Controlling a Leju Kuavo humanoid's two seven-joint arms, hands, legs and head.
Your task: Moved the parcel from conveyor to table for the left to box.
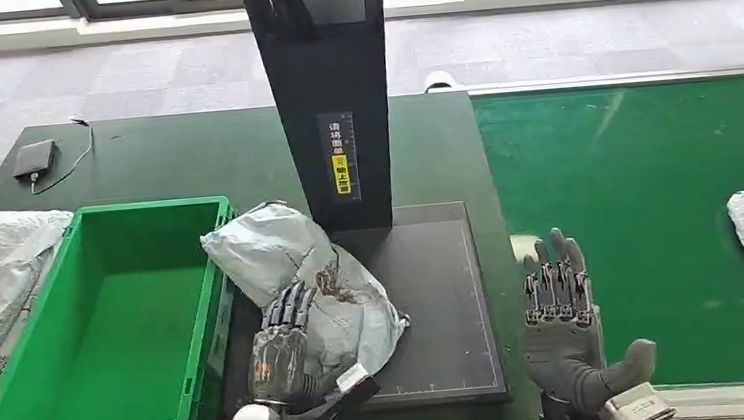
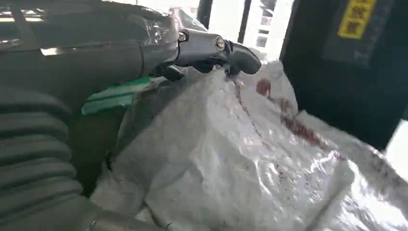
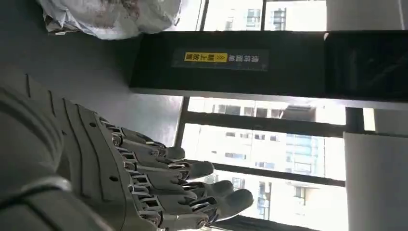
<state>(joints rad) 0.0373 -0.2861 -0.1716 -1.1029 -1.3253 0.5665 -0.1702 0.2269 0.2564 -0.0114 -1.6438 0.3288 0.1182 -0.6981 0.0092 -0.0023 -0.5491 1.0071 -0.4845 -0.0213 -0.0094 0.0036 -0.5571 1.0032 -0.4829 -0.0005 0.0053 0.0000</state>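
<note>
Grey plastic parcel (image 1: 303,276) looks soft, light, slippery; left hand (image 1: 283,342) rests on it, grasp unclear; grip bunched film mid-body; right hand (image 1: 561,305) spread, empty

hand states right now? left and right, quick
Left hand: rests on the grey parcel beside the green bin; whether it grips it cannot be told.
Right hand: open, fingers extended, holding nothing.

Grey parcel (image 1: 303,281) lay beside green box (image 1: 106,321) on black mat (image 1: 436,305), near the table's (image 1: 193,154) front edge. Left hand (image 1: 283,342) rested on it; right hand (image 1: 562,320) hovered open-fingered beside the conveyor (image 1: 628,200).
</note>
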